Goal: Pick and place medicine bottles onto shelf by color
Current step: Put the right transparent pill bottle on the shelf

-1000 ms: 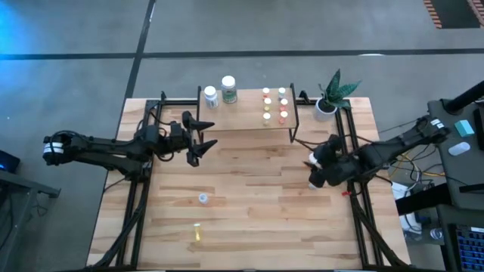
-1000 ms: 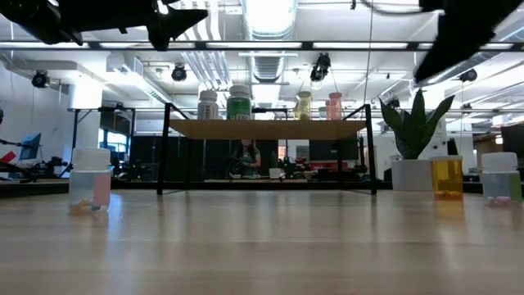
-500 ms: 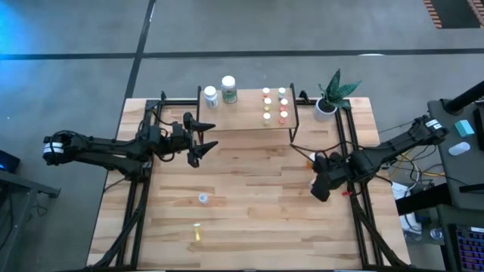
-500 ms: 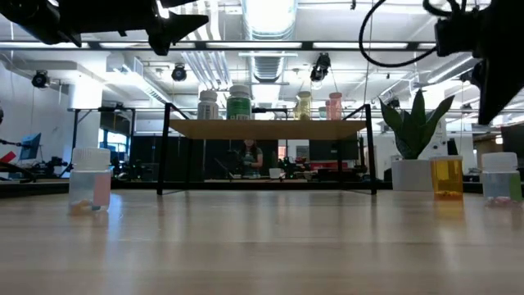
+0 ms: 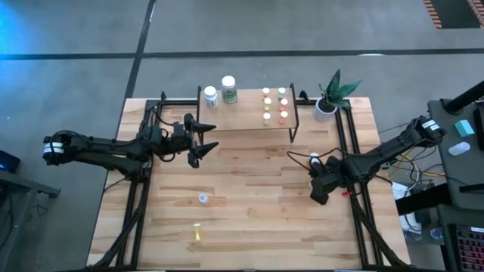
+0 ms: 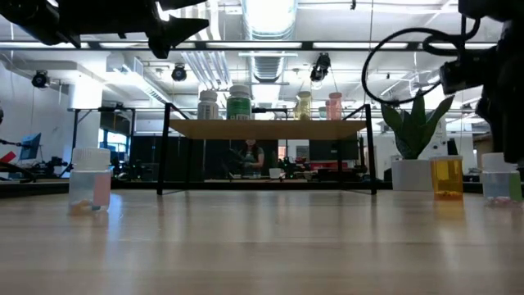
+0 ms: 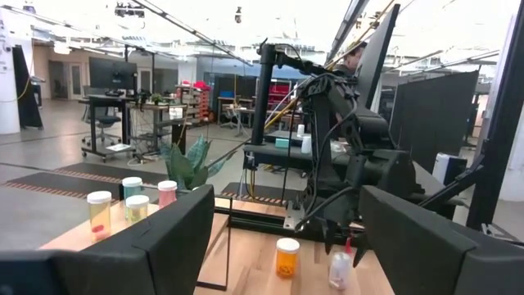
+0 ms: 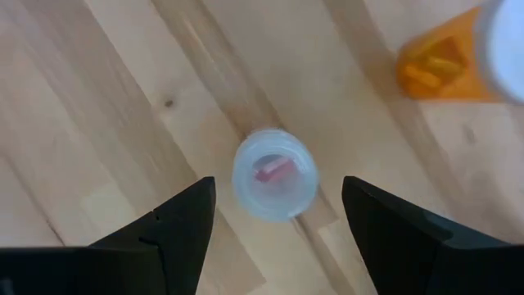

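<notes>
The right gripper (image 8: 274, 238) hangs over the desk's (image 5: 249, 219) right side, close to the black rail there, pointing straight down at a clear bottle (image 8: 274, 174) standing on the planks. Its jaws are spread, one dark finger on each side of the bottle, neither touching it. A small pink pill shows through the bottle's round top. Just beside it stands an orange bottle (image 8: 446, 70) with a white cap.

The left gripper (image 5: 203, 140) waits above the desk's left side near the shelf's (image 5: 246, 121) front left corner, its jaws spread wide and holding nothing.

The shelf, a light wood top on thin black legs, stands at the desk's far edge. Two larger white-capped bottles (image 5: 219, 92) sit on its left end, one with a green label whose writing is too small to read; a block of small bottles (image 5: 274, 104) sits on its right end. A potted plant (image 5: 330, 96) stands just right of the shelf.

The middle of the desk is open wood. A clear bottle (image 5: 203, 198) stands and a yellow bottle (image 5: 197, 230) lies on its side, apart, near the front left.
</notes>
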Robot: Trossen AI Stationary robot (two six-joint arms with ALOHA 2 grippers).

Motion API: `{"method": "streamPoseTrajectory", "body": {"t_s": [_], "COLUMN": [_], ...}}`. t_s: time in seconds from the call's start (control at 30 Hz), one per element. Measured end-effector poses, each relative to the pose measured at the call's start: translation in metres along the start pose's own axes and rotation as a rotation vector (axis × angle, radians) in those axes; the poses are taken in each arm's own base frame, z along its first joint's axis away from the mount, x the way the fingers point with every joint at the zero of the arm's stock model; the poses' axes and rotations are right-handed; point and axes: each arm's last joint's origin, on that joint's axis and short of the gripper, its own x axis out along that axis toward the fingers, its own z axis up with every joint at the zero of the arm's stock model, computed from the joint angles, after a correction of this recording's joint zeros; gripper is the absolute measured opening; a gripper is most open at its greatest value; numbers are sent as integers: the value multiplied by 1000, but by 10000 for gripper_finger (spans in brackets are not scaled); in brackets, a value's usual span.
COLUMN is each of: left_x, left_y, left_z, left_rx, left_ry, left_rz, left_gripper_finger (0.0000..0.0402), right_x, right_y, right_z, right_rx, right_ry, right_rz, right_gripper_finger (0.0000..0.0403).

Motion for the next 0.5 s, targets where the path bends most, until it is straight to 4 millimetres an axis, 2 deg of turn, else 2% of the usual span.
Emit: {"method": "streamPoseTrajectory", "body": {"t_s": [0.27,0.5], "left_x": [0,0], "left_y": [0,0], "left_z": [0,0], "left_rx": [0,0], "left_ry": [-2,-1], "left_rz": [0,0], "left_gripper_finger": [288,288], "right_x": [14,21], "right_y": [-5,-5], "right_z": [-5,-6], "right_rx": [3,-2], "right_ry": [-21,-44], "right_rz": [-12,18], "right_gripper_finger": [250,216]}}
